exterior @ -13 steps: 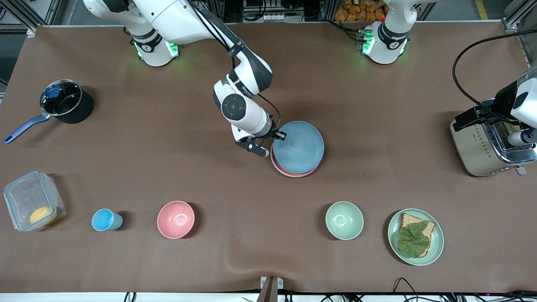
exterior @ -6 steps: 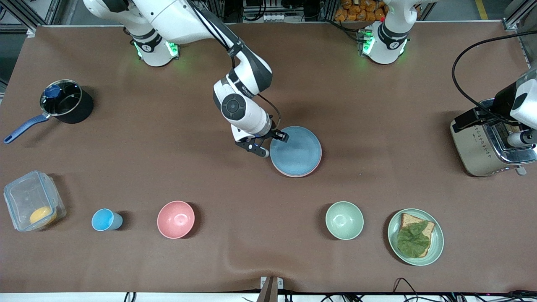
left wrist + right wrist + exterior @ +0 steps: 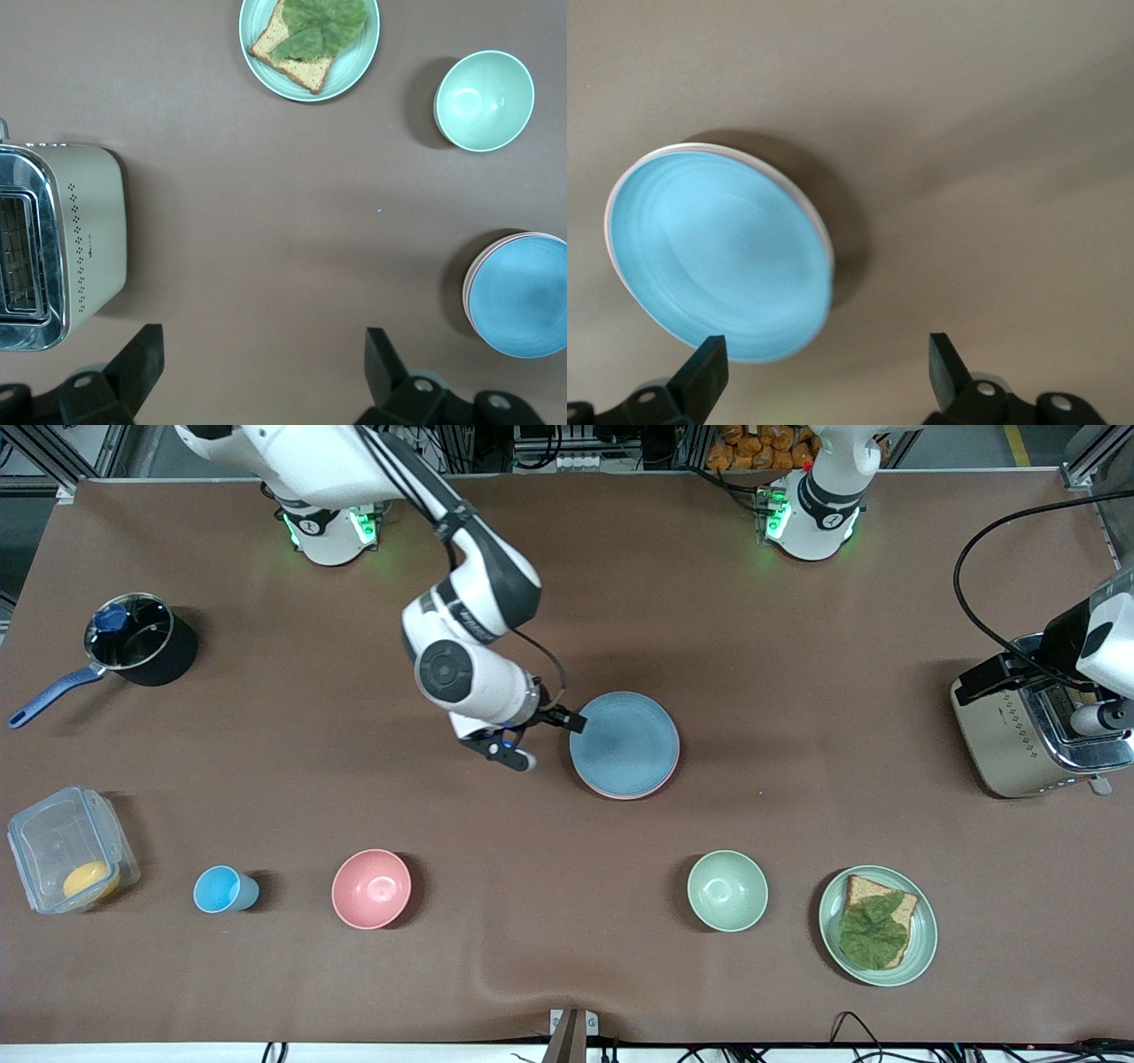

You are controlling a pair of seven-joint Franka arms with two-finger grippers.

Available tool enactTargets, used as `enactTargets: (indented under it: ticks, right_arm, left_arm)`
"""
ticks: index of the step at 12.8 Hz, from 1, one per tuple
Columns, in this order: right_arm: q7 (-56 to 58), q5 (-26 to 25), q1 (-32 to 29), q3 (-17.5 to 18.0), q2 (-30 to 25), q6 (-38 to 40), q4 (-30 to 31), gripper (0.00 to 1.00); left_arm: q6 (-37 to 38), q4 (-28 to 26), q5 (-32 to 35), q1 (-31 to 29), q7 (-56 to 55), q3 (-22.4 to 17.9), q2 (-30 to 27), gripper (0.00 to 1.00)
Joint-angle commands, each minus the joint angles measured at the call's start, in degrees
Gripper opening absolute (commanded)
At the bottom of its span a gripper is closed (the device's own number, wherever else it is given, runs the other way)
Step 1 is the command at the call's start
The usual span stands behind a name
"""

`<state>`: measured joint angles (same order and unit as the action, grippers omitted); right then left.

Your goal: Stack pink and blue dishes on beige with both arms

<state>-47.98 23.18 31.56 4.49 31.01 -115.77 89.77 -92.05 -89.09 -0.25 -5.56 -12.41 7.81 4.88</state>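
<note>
I see the blue plate [image 3: 625, 742] lying on top of the pink plate [image 3: 649, 789] near the middle of the table [image 3: 797, 646], only a thin pink rim peeking out along the edge nearer the front camera (anything beneath the pink one is hidden from me). The right gripper [image 3: 551, 740] sits just beside the stack, on the side toward the right arm's end, jaws spread wide and holding nothing. The left gripper [image 3: 264, 367] hangs above the toaster [image 3: 1032, 731] at the left arm's end of the table, fingers wide apart and empty; that arm waits. The green bowl [image 3: 727, 890] stands nearer the front edge.
</note>
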Motion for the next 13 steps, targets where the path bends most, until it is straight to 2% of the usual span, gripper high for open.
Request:
enactTargets:
  ticks: [1,3,5,9,11,13]
  right_arm:
    - [8.7,-3.4,-6.4,0.7,-4.4,8.2,1.5,1.0]
    - [17.2,-7.5,-11.0,0.7,-5.9,13.7,1.5,1.0]
    - [27.9,-9.4,-16.2,0.7,-7.0,17.1,1.7,1.0]
    - [51.5,-14.2,-28.4,0.7,-9.3,18.8,2.8,1.0]
    - [56.8,-17.2,-31.0,0.7,-13.1,18.1,5.6,1.0]
    - [57.1,-21.2,-30.5,0.8,-22.1,13.6,14.4,1.0]
  left_arm:
    - [-0.5,-0.3,-1.6,0.5,1.7,0.1,-0.4,1.0]
    - [-0.5,-0.4,-1.9,0.7,1.3,0.4,0.1,1.0]
    - [-0.5,-0.4,-3.6,0.5,1.1,0.6,0.4,1.0]
    - [1.3,-0.4,-3.7,0.3,2.6,0.7,0.3,1.0]
    - [1.4,-0.2,-3.6,0.8,2.7,0.7,0.6,1.0]
    - [1.6,-0.2,-3.5,0.8,2.7,2.9,0.6,1.0]
